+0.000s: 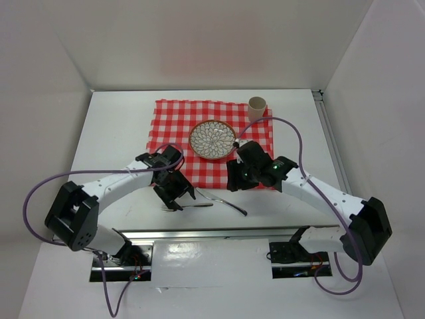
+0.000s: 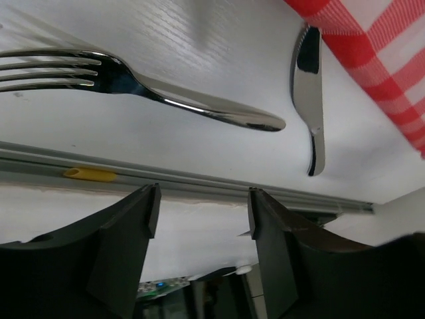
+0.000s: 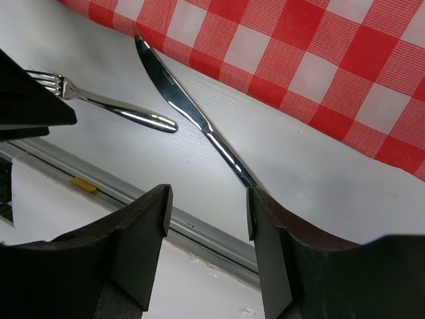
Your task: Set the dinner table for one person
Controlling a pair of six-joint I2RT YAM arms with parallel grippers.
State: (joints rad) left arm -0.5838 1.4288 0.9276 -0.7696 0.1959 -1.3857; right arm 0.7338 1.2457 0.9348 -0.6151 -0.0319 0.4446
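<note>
Fork (image 2: 166, 100), knife (image 2: 309, 86) on bare dinner table (image 1: 119, 133) beside checked cloth (image 1: 179, 126) near edge; tines cut off in left-wrist view. Left gripper (image 2: 202, 199), right gripper (image 3: 207, 199) part open, empty.

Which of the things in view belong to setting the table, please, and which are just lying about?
Belong to the job: table, cloth, plate, cup, fork, knife.

Just lying about: cable, rail, yellow clip on the rail.
</note>
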